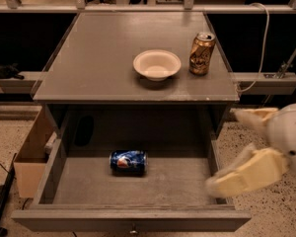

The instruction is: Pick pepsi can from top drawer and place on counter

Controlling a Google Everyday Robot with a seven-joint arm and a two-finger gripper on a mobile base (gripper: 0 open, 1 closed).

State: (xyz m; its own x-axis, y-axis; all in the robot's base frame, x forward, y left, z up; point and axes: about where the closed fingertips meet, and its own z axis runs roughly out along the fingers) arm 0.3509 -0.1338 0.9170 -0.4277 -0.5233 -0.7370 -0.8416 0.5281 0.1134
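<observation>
Open top drawer [138, 215], pepsi can [128, 162] on its side inside
Gripper [223, 151] at drawer's right edge, fingers [246, 174] spread wide, empty; bowl [157, 64], gold can [202, 53] on counter [98, 58] above

Hand [224, 151] hovers low, 2 fingers spread apart.
</observation>
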